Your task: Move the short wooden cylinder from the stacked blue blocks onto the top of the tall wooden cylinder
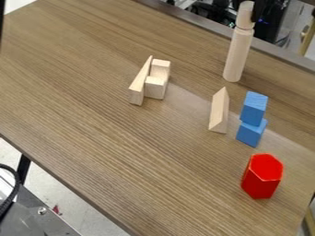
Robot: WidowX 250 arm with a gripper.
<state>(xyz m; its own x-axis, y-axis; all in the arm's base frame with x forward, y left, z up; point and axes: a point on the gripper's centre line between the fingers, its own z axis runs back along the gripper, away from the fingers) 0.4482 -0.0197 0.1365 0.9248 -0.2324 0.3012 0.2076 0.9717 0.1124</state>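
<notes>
Between one and two o'clock from the middle of the view, on the brown table [111,138]: an upright wooden cylinder [237,57], with a smaller wooden piece [245,14] on top. At one o'clock, right beside this smaller piece, the black gripper [259,10], partly visible; impossible to tell its opening or any hold on the wood. At three o'clock, a wooden triangular block [219,111], then two stacked blue blocks [253,108]. At four, a red hexagonal block [262,177]. Near twelve, a wooden wedge [139,84] beside two pale blocks [155,88].
</notes>
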